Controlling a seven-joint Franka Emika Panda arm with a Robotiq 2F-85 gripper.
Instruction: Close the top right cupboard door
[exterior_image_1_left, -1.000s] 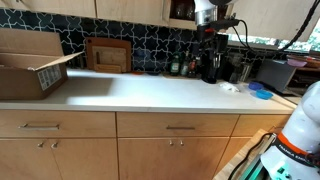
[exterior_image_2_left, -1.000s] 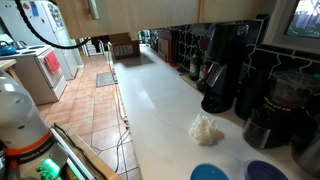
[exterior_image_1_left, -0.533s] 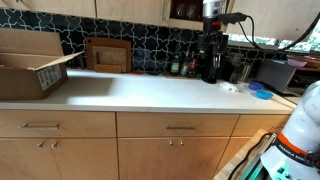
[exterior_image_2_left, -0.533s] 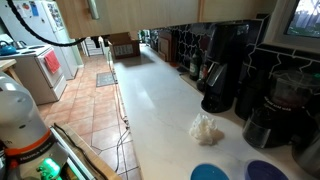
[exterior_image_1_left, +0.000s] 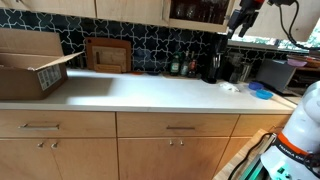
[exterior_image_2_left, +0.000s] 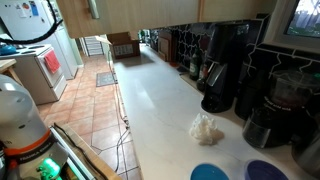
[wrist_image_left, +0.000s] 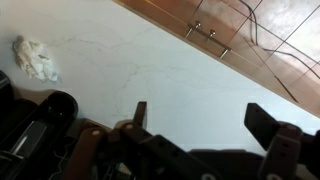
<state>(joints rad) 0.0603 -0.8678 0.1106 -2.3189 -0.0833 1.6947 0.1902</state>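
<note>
The top right cupboard (exterior_image_1_left: 197, 11) stands open in an exterior view, with its dark shelf and small dark items showing. I can make out its tan door leaf in that view. My gripper (exterior_image_1_left: 243, 18) hangs high up, just right of that opening and above the coffee machines. In the wrist view the gripper (wrist_image_left: 205, 120) is open and empty, with both fingers spread over the white countertop (wrist_image_left: 150, 70) far below.
A cardboard box (exterior_image_1_left: 35, 62) and a wooden tray (exterior_image_1_left: 107, 54) stand at the left. Black coffee machines (exterior_image_2_left: 225, 65) line the backsplash. A crumpled white cloth (exterior_image_2_left: 207, 128) lies on the counter and also shows in the wrist view (wrist_image_left: 35, 58). Drawers with bar handles (exterior_image_1_left: 180, 128) sit below.
My gripper has moved right and slightly up, from in front of the open cupboard to beside it. The cupboard's interior now shows fully.
</note>
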